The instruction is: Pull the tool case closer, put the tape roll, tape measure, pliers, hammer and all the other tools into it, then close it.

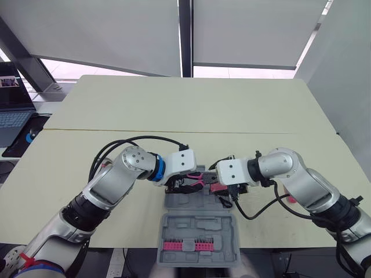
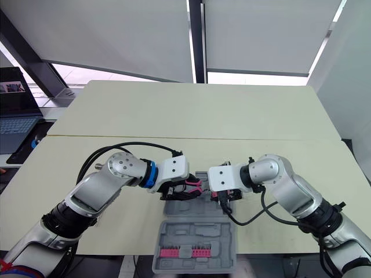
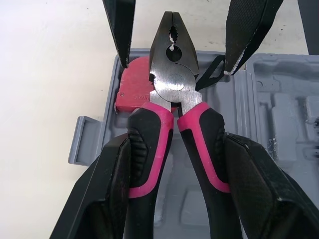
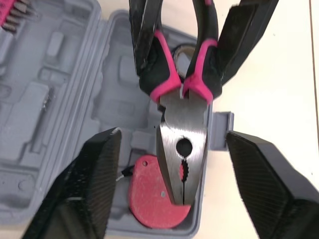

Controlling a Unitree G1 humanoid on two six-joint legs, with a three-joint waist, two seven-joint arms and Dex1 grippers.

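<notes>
I see left pincer (image 3: 174, 144) clamped on pliers (image 3: 172, 82) handles over open case (image 3: 279, 94) — right pincer (image 4: 173, 139) wide around head; red tape measure (image 4: 149, 201) partly hidden beneath.

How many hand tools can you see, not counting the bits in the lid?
2. The pliers are in the left end effector above the open tool case; the red tape measure lies in a case corner below them. Others may be hidden.
</notes>
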